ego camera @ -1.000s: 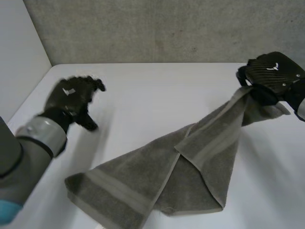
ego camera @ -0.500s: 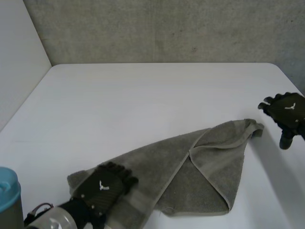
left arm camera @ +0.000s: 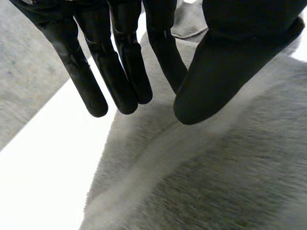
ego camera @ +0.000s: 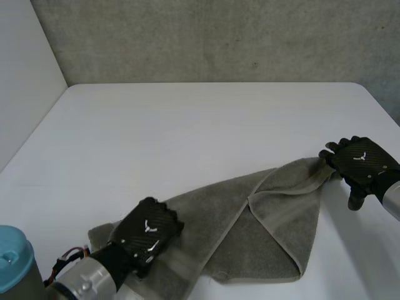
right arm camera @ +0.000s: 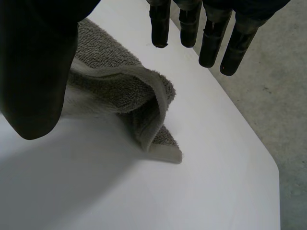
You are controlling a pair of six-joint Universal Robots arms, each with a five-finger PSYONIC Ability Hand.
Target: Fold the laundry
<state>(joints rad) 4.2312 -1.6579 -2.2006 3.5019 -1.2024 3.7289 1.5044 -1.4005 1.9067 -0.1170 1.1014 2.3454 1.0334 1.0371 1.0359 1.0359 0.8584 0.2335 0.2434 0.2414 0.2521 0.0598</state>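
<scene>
A grey towel (ego camera: 250, 219) lies crumpled on the white table (ego camera: 187, 125), its right part folded over in a triangle. My left hand (ego camera: 147, 234) rests over the towel's near-left end. In the left wrist view its fingers (left arm camera: 120, 72) and thumb hang straight and close together just above the towel's band (left arm camera: 216, 182), with no cloth between them. My right hand (ego camera: 359, 159) is at the towel's far right corner. In the right wrist view its fingers (right arm camera: 211, 33) are straight and spread from the thumb (right arm camera: 33, 72), and the curled corner (right arm camera: 124, 91) lies on the table beneath the palm.
The table's right edge (right arm camera: 240, 124) runs close beside the right hand, with grey floor (right arm camera: 268, 96) beyond it. A concrete wall (ego camera: 219, 37) stands behind the table. The left arm's blue cap (ego camera: 12, 256) sits at the near-left corner.
The right hand let go of the raised towel corner, which dropped flat, then came back to it. The left hand swung down from the far left onto the towel's near-left end.
</scene>
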